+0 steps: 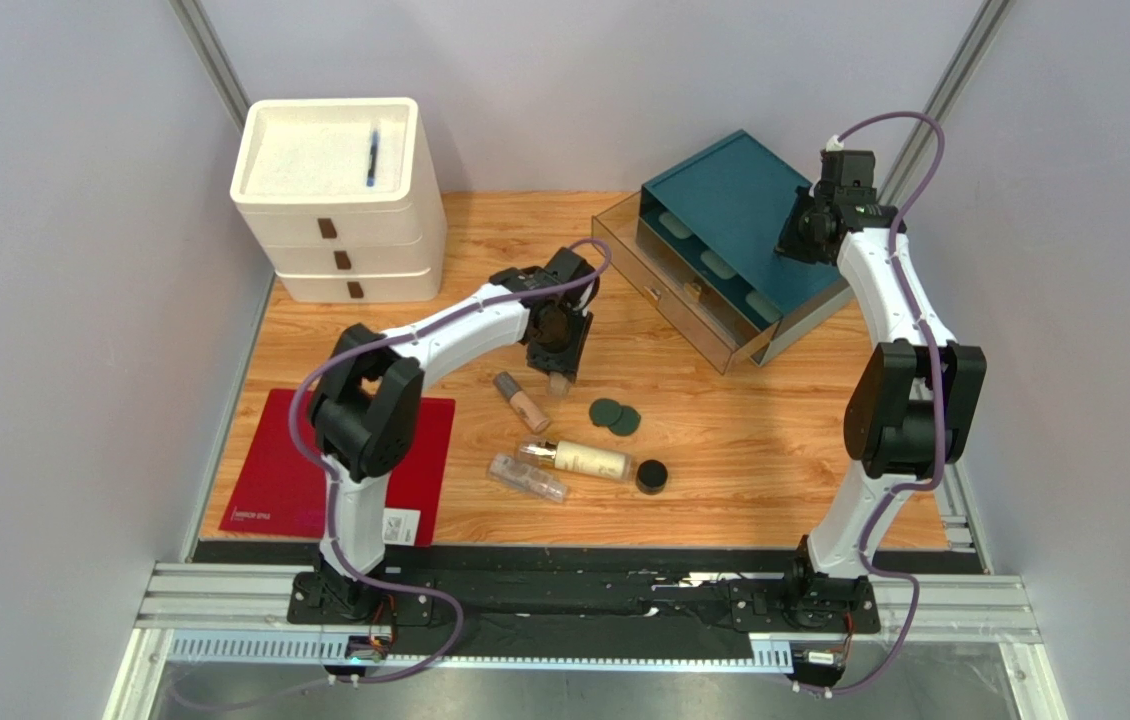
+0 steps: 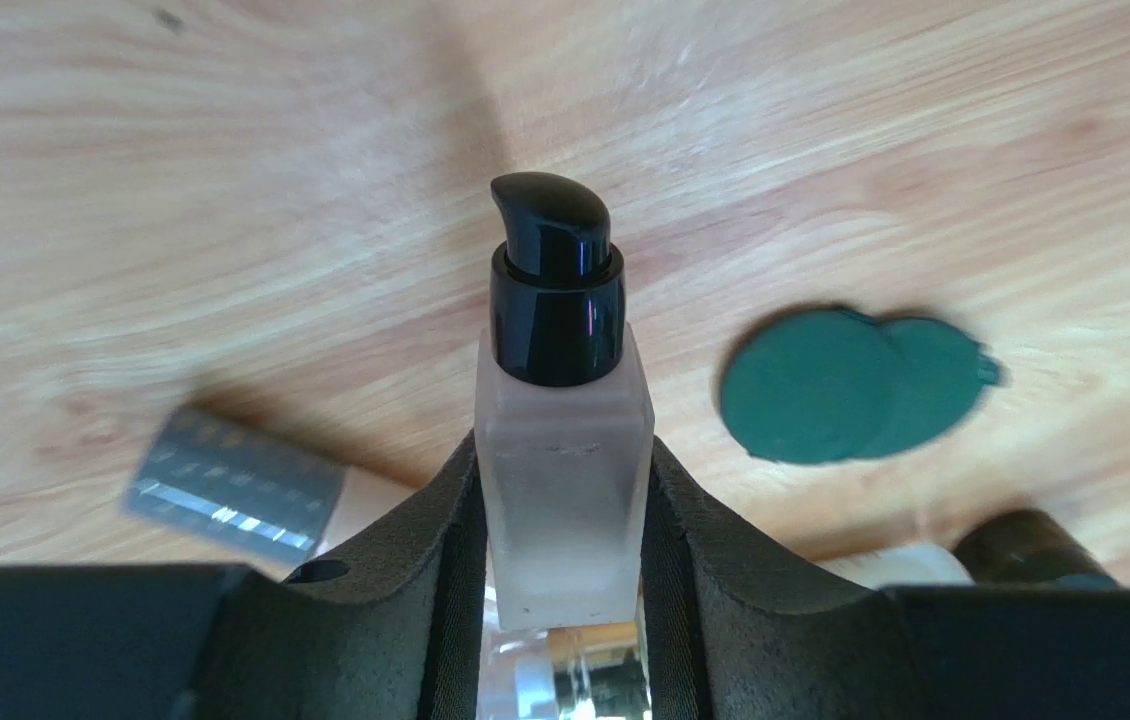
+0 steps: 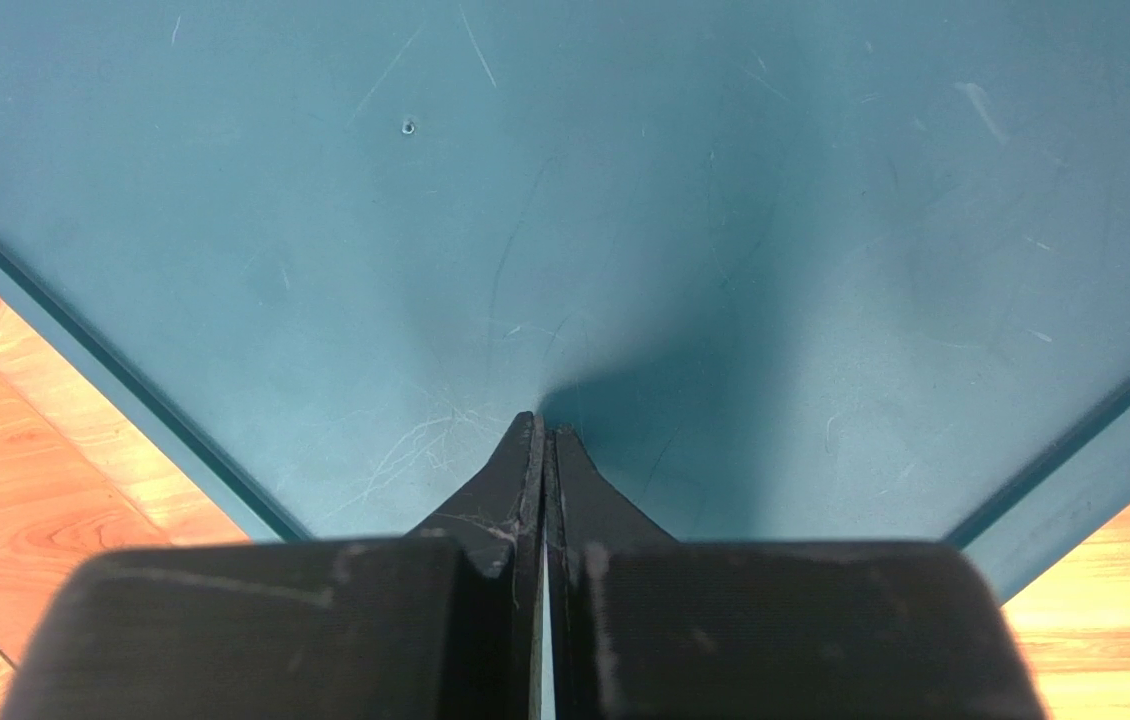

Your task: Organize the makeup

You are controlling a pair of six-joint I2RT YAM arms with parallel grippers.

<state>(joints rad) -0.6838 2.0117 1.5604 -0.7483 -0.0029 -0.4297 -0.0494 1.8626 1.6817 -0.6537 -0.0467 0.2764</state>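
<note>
My left gripper [image 1: 556, 357] [image 2: 564, 458] is shut on a frosted beige foundation bottle [image 2: 562, 488] with a black pump, held above the wooden table. Below it lie a second beige foundation bottle [image 1: 522, 402] with a silver cap [image 2: 235, 489], two overlapping dark-green discs [image 1: 613, 416] [image 2: 834, 384], a cream gold-necked bottle [image 1: 576, 458], a clear bottle [image 1: 526, 479] and a black round jar [image 1: 652, 476]. My right gripper [image 1: 804, 233] [image 3: 543, 438] is shut and empty, its tips at the top of the teal organizer [image 3: 601, 195].
The teal drawer organizer [image 1: 737, 210] stands at the back right with its lower drawer [image 1: 661, 278] pulled out. A white drawer unit [image 1: 334, 195] at the back left has a blue pen [image 1: 373, 155] on top. A red mat [image 1: 436, 465] lies front left.
</note>
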